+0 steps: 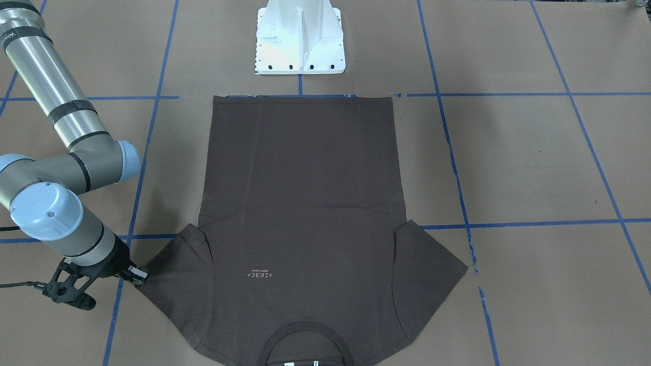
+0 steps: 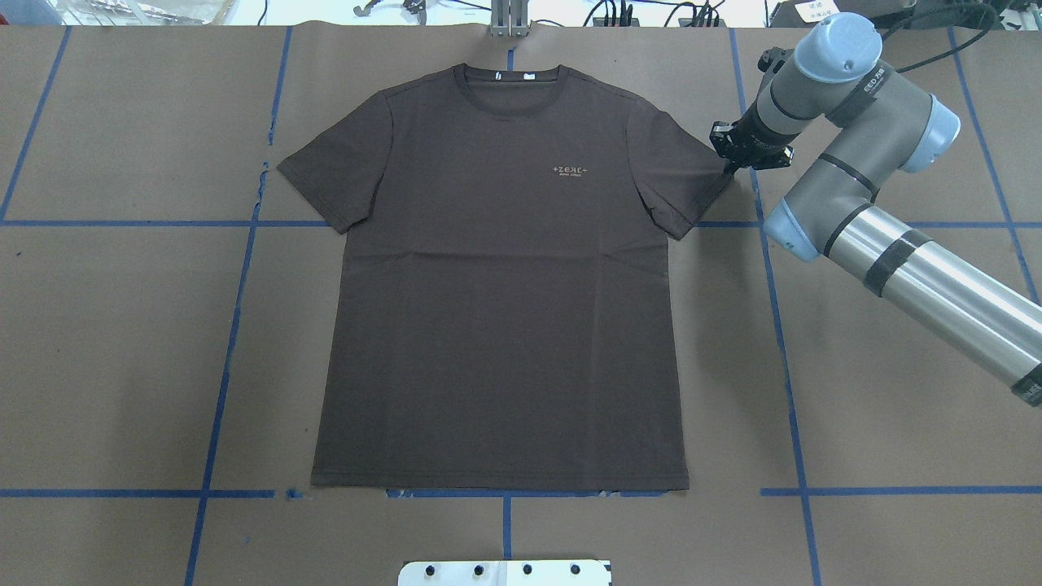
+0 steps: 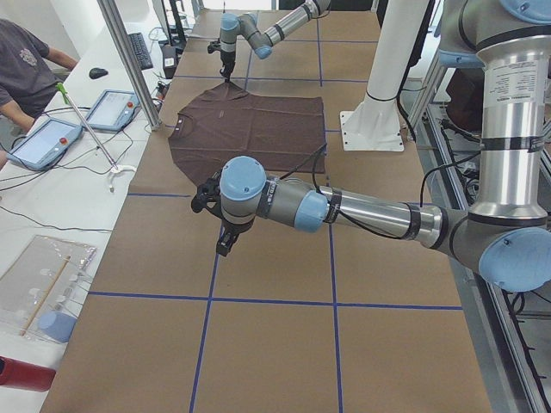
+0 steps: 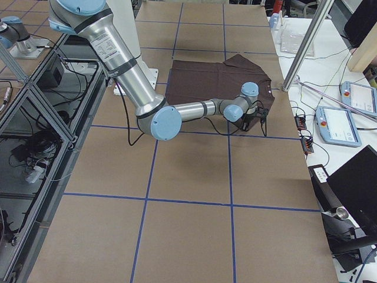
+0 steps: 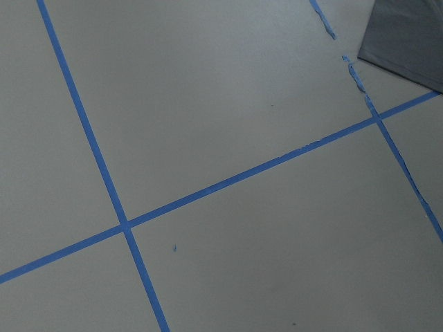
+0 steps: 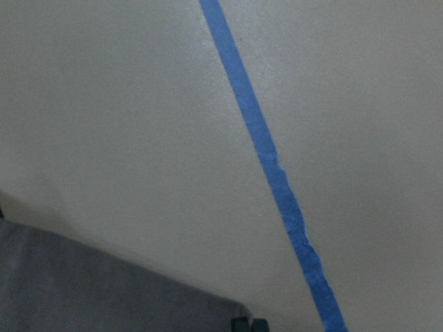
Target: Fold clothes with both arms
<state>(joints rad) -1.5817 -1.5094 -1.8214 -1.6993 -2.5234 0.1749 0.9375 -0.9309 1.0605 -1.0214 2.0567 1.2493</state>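
Right now the dark brown short-sleeved cotton t-shirt (image 2: 505, 309) lies spread flat and face up in the middle of the surface (image 2: 895, 366). Its hem points to the edge where the white metal pedestal (image 1: 300, 40) is bolted, and its ribbed collar to the opposite edge. You can read the small pale chest lettering (image 2: 570, 169) as roughly "+ZEKC+". A finer line beneath it is too small to make out, and so are the white neck tags (image 2: 511, 75).

The silver-grey right arm (image 2: 855, 122) reaches in over the right side, and its black two-finger hand (image 1: 140, 274) sits at the tip of the shirt's right sleeve (image 2: 680, 171). That hand is pinching the cloth. A printed band on this arm is only partly legible.

The left arm (image 3: 362, 211) stretches high over bare surface near the left sleeve. Its hand (image 3: 225, 239) shows only from the side, so you cannot tell how its fingers stand.

Brown paper covers the surface, marked into a grid with blue tape (image 2: 232, 325) that is torn in places. Beyond the collar-side edge you have a white side table with two tablet-like pendants (image 3: 43, 142), and a seated person (image 3: 21, 69) in a dark shirt.
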